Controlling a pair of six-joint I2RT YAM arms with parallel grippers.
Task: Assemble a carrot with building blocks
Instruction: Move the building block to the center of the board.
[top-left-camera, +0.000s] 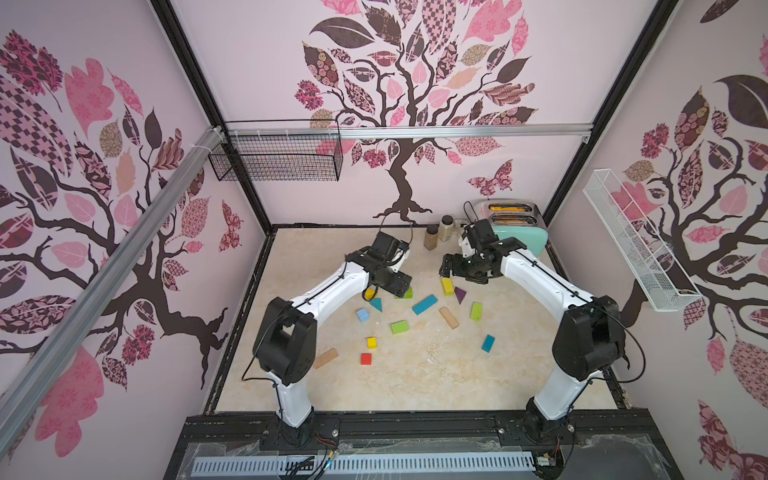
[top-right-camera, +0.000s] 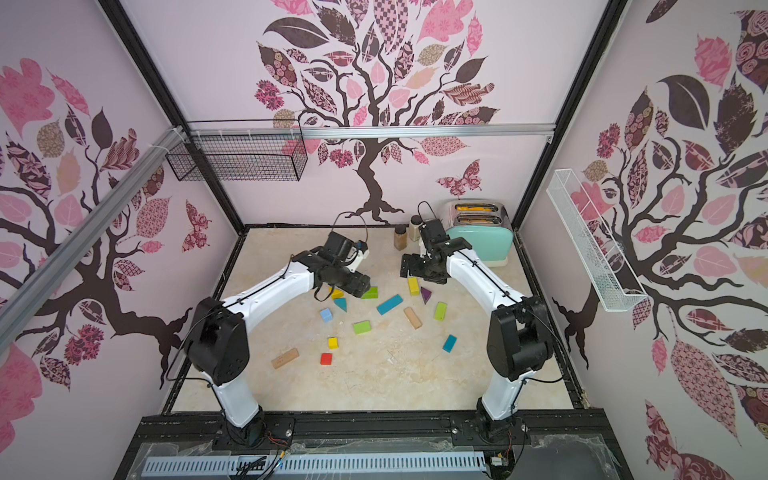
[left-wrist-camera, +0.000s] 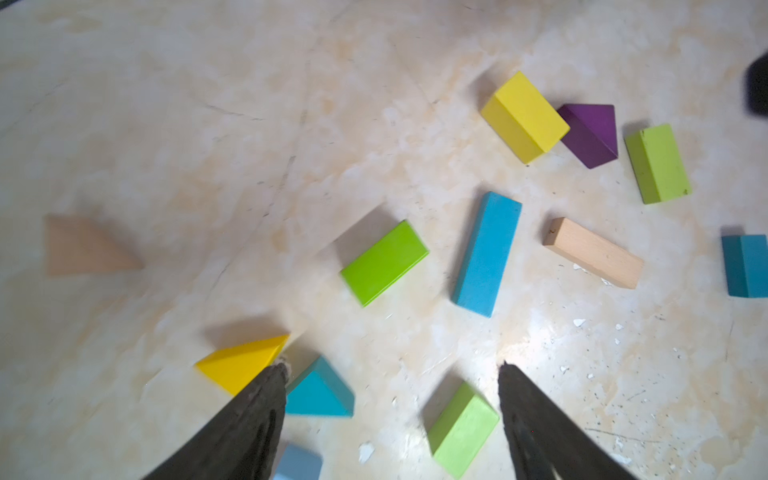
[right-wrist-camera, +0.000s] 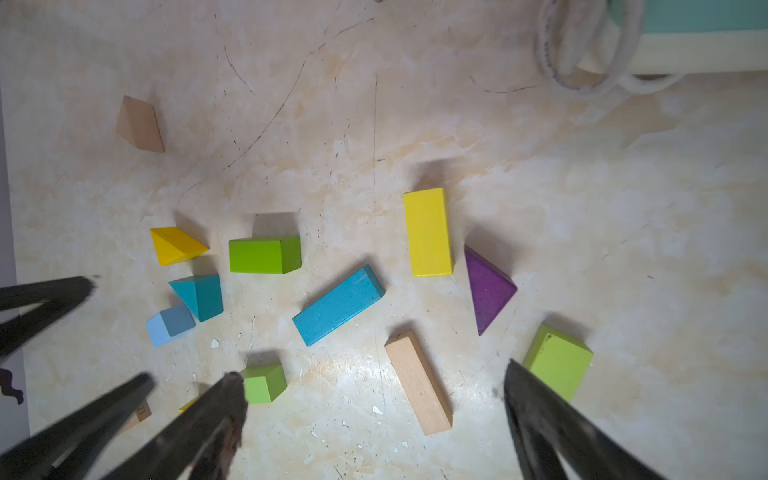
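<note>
Building blocks (right-wrist-camera: 338, 305) are scattered on the tabletop (right-wrist-camera: 623, 249) below both grippers; a light green block (left-wrist-camera: 463, 428) is seen between the wide-spread, empty fingers of the left gripper (left-wrist-camera: 393, 366); a tan bar (right-wrist-camera: 417, 382) is framed likewise by the right gripper (right-wrist-camera: 372, 370) (also open, nothing held); a red cube (top-left-camera: 365, 358), well apart from both, is shown in both top views only.

Wooden blocks (top-left-camera: 424, 304) on the table (top-left-camera: 415, 386): fifteen | green blocks (top-left-camera: 408, 293) (top-left-camera: 399, 327) (top-left-camera: 476, 311): three | yellow blocks (top-left-camera: 369, 294) (top-left-camera: 447, 286) (top-left-camera: 371, 343): three | teal blocks (top-left-camera: 377, 304) (top-left-camera: 424, 304) (top-left-camera: 488, 343): three | tan blocks (top-left-camera: 449, 318) (top-left-camera: 325, 358) (right-wrist-camera: 139, 124): three | light blue block (top-left-camera: 363, 314): one | purple block (top-left-camera: 460, 294): one | red block (top-left-camera: 365, 358): one | brown-lidded jars (top-left-camera: 431, 237) (top-left-camera: 446, 228): two | toaster (top-left-camera: 523, 235): one | wire baskets (top-left-camera: 276, 160) (top-left-camera: 636, 245): two | robot arms (top-left-camera: 328, 286) (top-left-camera: 540, 278): two
</note>
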